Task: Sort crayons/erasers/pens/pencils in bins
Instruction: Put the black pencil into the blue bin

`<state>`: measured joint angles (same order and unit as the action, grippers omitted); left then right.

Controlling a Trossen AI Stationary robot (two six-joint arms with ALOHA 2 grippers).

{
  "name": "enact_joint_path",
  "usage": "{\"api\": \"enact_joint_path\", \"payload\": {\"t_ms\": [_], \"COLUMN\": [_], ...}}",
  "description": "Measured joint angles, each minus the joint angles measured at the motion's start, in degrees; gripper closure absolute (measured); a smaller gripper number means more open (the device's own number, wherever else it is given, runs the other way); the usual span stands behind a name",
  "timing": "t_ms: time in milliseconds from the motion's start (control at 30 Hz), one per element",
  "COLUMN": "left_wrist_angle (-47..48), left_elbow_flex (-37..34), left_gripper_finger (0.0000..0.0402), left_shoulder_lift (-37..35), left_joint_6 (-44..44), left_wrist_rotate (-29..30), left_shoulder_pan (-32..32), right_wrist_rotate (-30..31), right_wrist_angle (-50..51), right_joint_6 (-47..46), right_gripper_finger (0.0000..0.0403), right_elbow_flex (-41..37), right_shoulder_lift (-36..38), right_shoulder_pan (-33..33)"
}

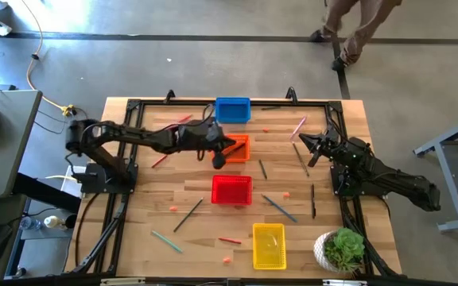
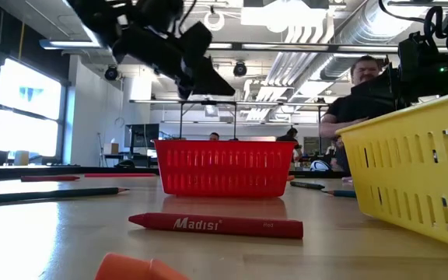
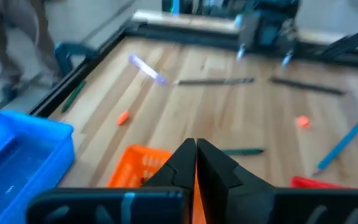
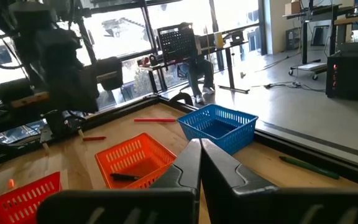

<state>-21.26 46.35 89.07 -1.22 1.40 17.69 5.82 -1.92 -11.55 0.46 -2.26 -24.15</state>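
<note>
Red crayon point(image 2: 216, 225): reads "Madisi" (low view, centre).
Left gripper point(image 1: 219, 159): fingers together, over orange bin point(image 1: 238, 148), nothing visibly held.
Right gripper point(image 1: 307, 146): fingers together, empty, right of centre.

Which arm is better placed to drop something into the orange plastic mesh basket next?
Left. The left gripper, shut, hangs by the orange plastic mesh basket's edge; the right gripper, also shut, waits farther off rightward.

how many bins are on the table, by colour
blue bin: 1
orange bin: 1
red bin: 1
yellow bin: 1
total: 4
</note>
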Motion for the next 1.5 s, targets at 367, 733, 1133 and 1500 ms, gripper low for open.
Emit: {"api": "enact_joint_path", "payload": {"t_ms": [367, 733, 1133, 1500], "left_wrist_angle": [-27.3, -32.0, -36.1, -33.3], "left_elbow_flex": [-6.5, -6.5, -6.5, -6.5], "left_gripper_finger": [0.0399, 0.0398, 0.0398, 0.0398], "left_shoulder_lift": [-0.5, -0.5, -0.7, -1.0], "left_joint_6": [-1.6, -2.6, -7.1, -5.9], "left_wrist_rotate": [-3.8, -2.2, -2.2, -4.8], "left_shoulder_pan": [-4.6, -3.6, -3.1, -2.4], "right_wrist_rotate": [0.0, 0.0, 0.0, 0.0], "right_wrist_angle": [0.0, 0.0, 0.0, 0.0], "right_joint_6": [-0.1, 0.0, -0.1, -0.2], "right_gripper_finger": [0.0402, 0.0402, 0.0402, 0.0402], "right_elbow_flex": [0.0, 0.0, 0.0, 0.0], "right_shoulder_lift": [0.0, 0.0, 0.0, 0.0], "right_shoulder_pan": [0.0, 0.0, 0.0, 0.0]}}
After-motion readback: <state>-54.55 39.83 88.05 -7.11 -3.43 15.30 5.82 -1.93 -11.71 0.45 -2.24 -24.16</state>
